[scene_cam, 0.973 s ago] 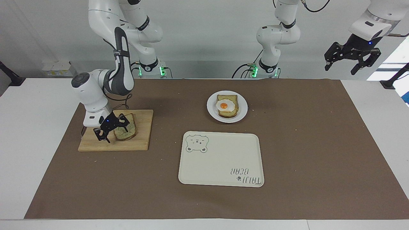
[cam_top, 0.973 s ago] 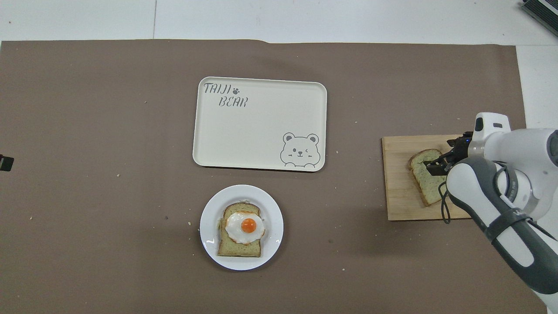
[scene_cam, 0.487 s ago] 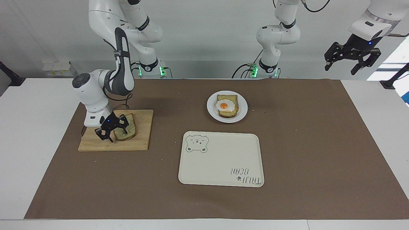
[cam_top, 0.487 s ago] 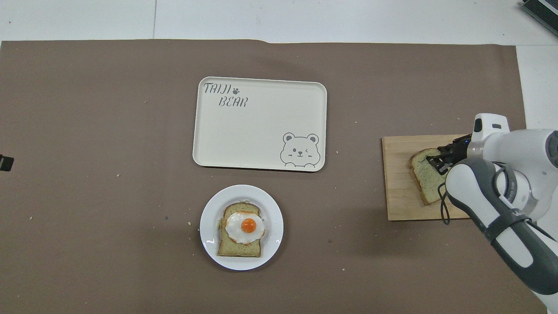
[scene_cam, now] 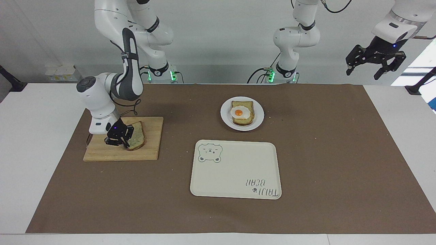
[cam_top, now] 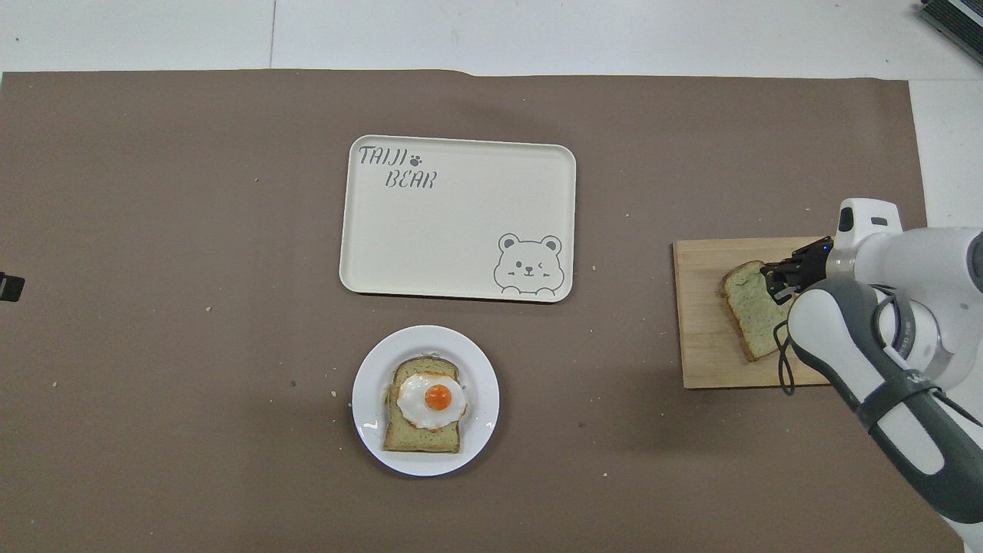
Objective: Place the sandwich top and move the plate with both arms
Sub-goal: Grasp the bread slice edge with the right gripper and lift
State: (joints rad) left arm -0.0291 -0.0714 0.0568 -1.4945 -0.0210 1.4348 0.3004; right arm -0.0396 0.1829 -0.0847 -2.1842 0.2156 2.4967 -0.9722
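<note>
The sandwich top [scene_cam: 137,136] [cam_top: 746,311], a crusted slice with a greenish speckled face, lies on a wooden board [scene_cam: 150,151] [cam_top: 699,353] toward the right arm's end of the table. My right gripper [scene_cam: 125,140] [cam_top: 771,283] is down at the board, shut on the slice's edge. The white plate [scene_cam: 259,115] [cam_top: 480,369] carries a toast with a fried egg [scene_cam: 239,112] [cam_top: 431,398] and stands close to the robots. My left gripper [scene_cam: 374,68] waits open, high in the air past the left arm's end of the brown mat.
A cream bear-print tray [scene_cam: 238,170] [cam_top: 461,223] lies farther from the robots than the plate, in the middle of the brown mat [scene_cam: 340,153]. Crumbs dot the mat.
The right gripper has closed its fingers on the edge of the slice on the board. The left arm has not moved.
</note>
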